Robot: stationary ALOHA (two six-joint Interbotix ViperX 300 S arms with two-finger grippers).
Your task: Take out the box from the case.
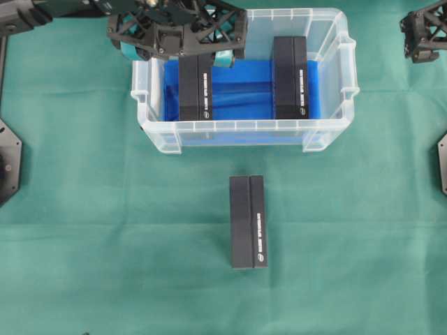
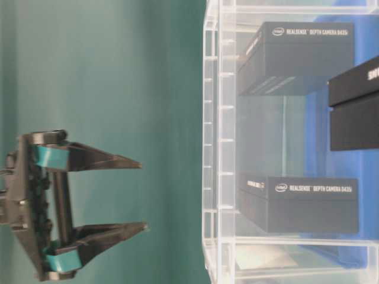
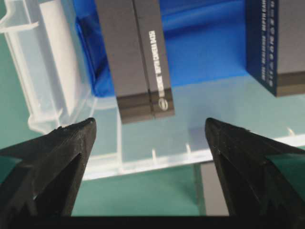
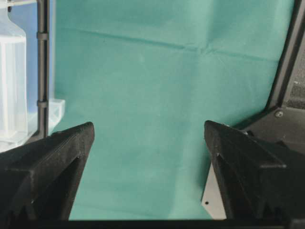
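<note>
The case [image 1: 328, 132] is a clear plastic bin with a blue bottom, standing at the back middle of the green cloth. Two black boxes lie inside it, one on the left [image 1: 197, 87] and one on the right [image 1: 290, 77]. My left gripper [image 1: 177, 54] hangs open above the case's back left, over the far end of the left box [image 3: 138, 57]. From table level, the left gripper [image 2: 143, 195] points down at the rim with nothing between its fingers. My right gripper [image 1: 424, 35] stands open and empty at the far right, apart from the case.
A third black box [image 1: 248, 221] lies on the cloth in front of the case. Arm bases show at the left edge [image 1: 8, 164] and right edge [image 1: 441, 160]. The right wrist view shows green cloth [image 4: 157, 81] and a corner of the case [image 4: 14, 95].
</note>
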